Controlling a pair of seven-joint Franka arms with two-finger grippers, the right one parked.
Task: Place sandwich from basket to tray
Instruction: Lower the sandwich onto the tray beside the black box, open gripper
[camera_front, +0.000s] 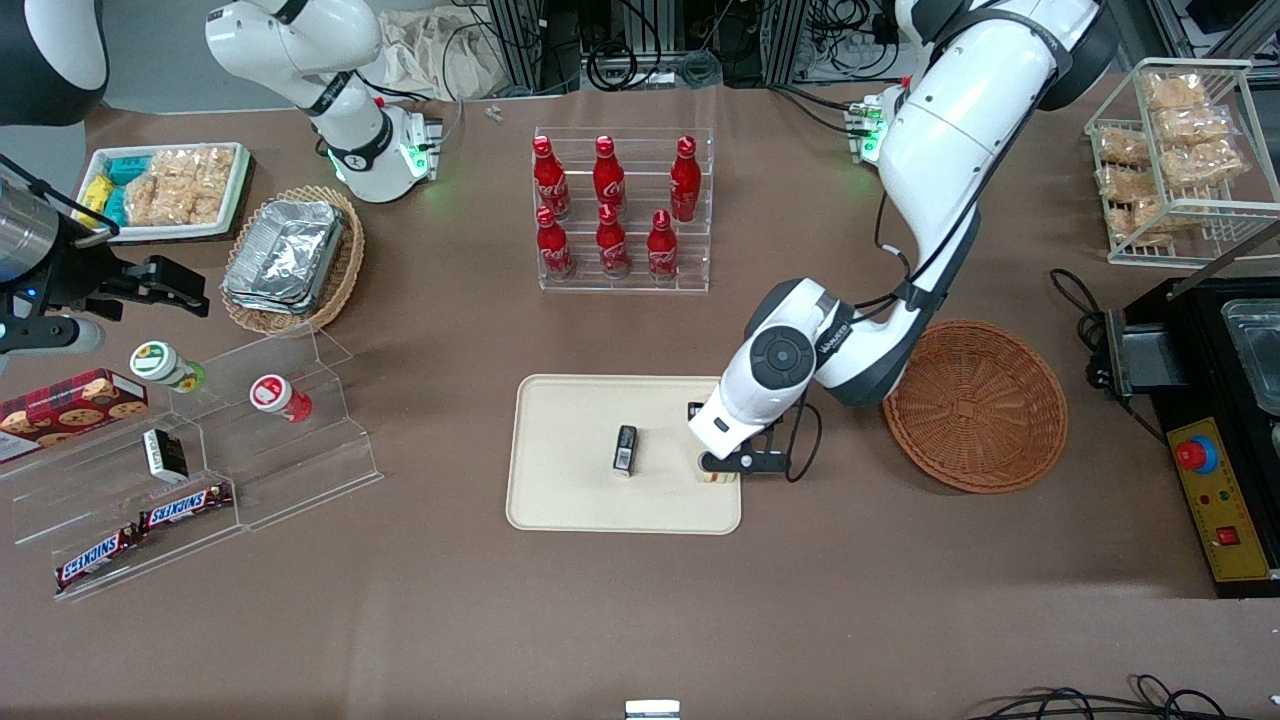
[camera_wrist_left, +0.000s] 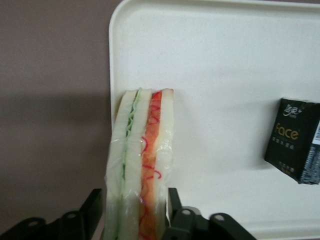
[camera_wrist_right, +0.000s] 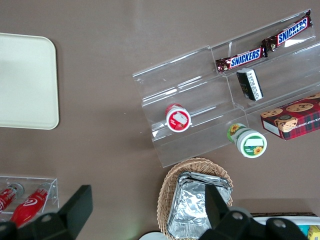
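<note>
The bench (camera_front: 640, 620) was covered in brown material. Toward the parked arm's end stood a clear acrylic stepped shelf (camera_front: 250, 440) carrying two Snickers bars (camera_front: 140, 530), a small black box (camera_front: 165, 455), a red-lidded cup (camera_front: 280, 397) and a green-lidded cup (camera_front: 165, 365), with a cookie box (camera_front: 70, 400) beside them. Farther from the front camera lay a white tray of packaged snacks (camera_front: 170, 190) and a tan wicker basket holding silver foil containers (camera_front: 285, 255).

Near the middle of the bench, a clear rack (camera_front: 625, 215) held six red cola bottles (camera_front: 610, 205). Nearer to the camera than the rack lay the cream rectangular tray (camera_front: 570, 500), flat on the bench. A small black box marked "Face" (camera_front: 625, 448) rested on the tray.

The gripper (camera_front: 722, 468) was positioned low over the tray's edge toward the working arm's end. The fingers (camera_wrist_left: 175, 205) were pinching the sandwich (camera_wrist_left: 142, 165), one on each bread face. The sandwich was held on edge, with its green and red filling layers facing the wrist camera. Its tip lay over the tray surface just inside the rim; whether it touched the tray could not be told. In the front view only a small part of the sandwich was visible below the gripper.

The round reddish-brown wicker basket (camera_front: 975, 405) sat beside the tray, toward the working arm's end, with nothing in it. Farther on were a wire rack of bagged snacks (camera_front: 1180, 160) and a black appliance with a red button (camera_front: 1210, 450).
</note>
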